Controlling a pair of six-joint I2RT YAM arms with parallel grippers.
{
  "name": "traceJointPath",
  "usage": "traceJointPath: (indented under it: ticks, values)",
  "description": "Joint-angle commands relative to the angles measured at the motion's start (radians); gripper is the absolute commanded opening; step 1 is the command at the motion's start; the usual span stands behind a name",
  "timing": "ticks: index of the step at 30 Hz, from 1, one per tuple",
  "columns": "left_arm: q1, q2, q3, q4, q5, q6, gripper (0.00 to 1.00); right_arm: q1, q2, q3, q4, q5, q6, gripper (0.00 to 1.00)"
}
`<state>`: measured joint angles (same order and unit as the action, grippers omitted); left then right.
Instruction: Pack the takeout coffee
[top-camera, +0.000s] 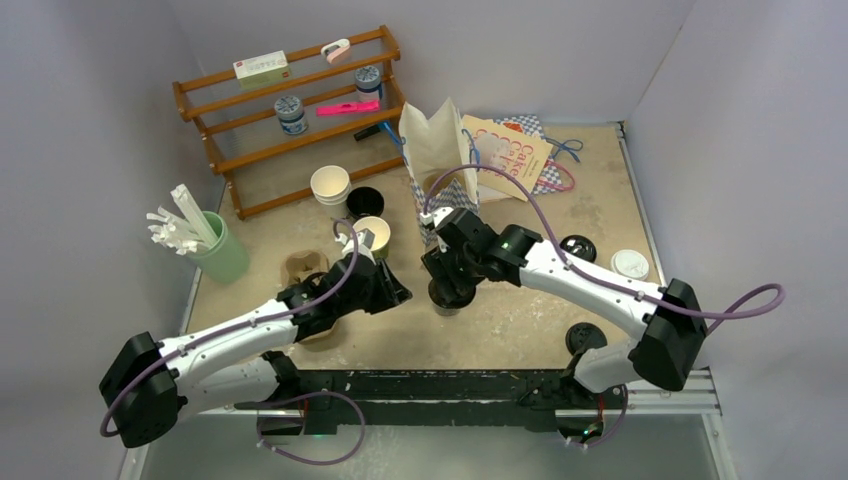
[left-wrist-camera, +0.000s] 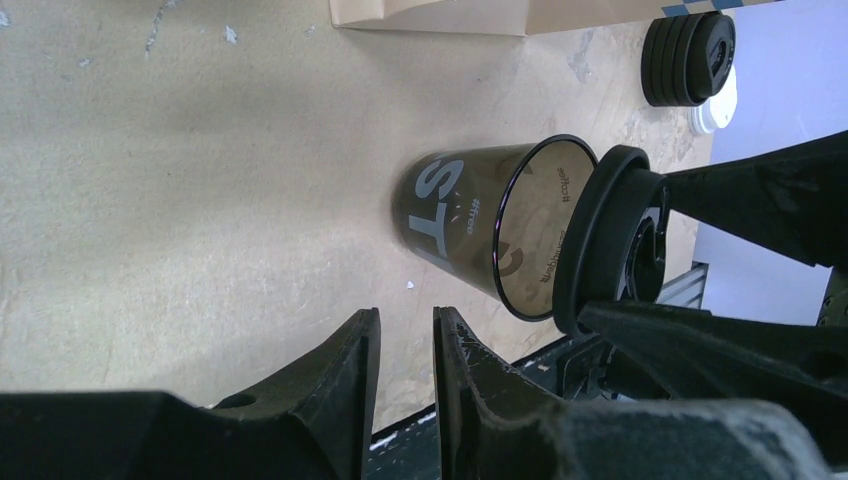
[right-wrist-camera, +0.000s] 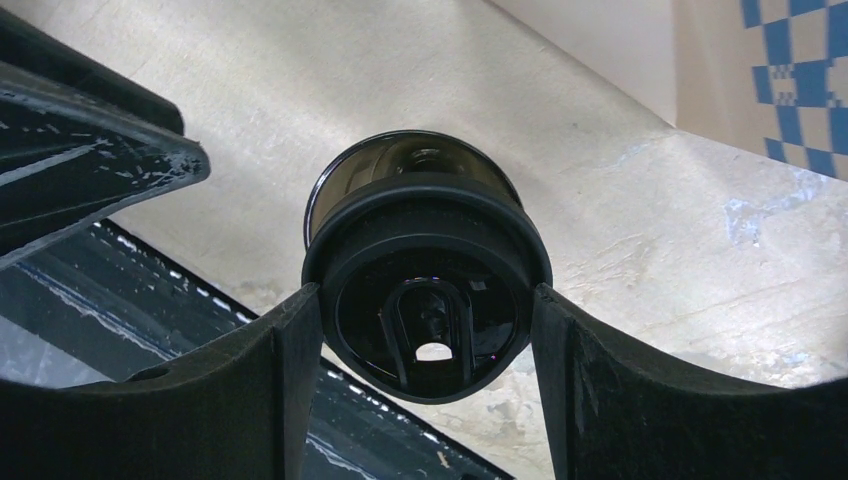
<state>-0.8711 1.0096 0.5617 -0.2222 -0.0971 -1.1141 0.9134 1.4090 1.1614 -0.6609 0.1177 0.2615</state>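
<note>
We see right claw (right-wrist-camera: 428, 335) clamping round black plastic sip lid (right-wrist-camera: 430, 250) by rim | lid partly over small see-through dark plastic cup (left-wrist-camera: 450, 215), centre of tan table (top-camera: 520, 325) | left claw (left-wrist-camera: 405, 345) narrow, empty, at cup's 9 o'clock | bare tabletop toward 5 o'clock

Pale grey-lilac walls (top-camera: 540, 50) close in a scuffed beige table (top-camera: 600, 190) at nine, twelve and three o'clock. A brown wooden rack (top-camera: 300, 146) with stepped shelves stands at eleven o'clock. Light is soft and even.

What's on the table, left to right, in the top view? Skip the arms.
green cup of white sticks → stack of white cups → paper bag → stack of black lids → white lid
</note>
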Motion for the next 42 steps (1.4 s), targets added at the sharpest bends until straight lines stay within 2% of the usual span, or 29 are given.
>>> traceJointPath:
  ticks: [1,28,42]
  values:
    - [0.004,0.027,-0.026,0.132,0.026,-0.046,0.28,0.001,0.014,0.040,-0.017,-0.049,-0.029,0.53]
    - [0.027,0.249,0.046,0.273,0.092,0.009,0.25,0.001,0.108,0.070,0.009,-0.055,-0.064,0.55]
    - [0.030,0.301,0.054,0.322,0.149,0.010,0.24,0.002,0.131,0.058,0.010,-0.033,-0.092,0.58]
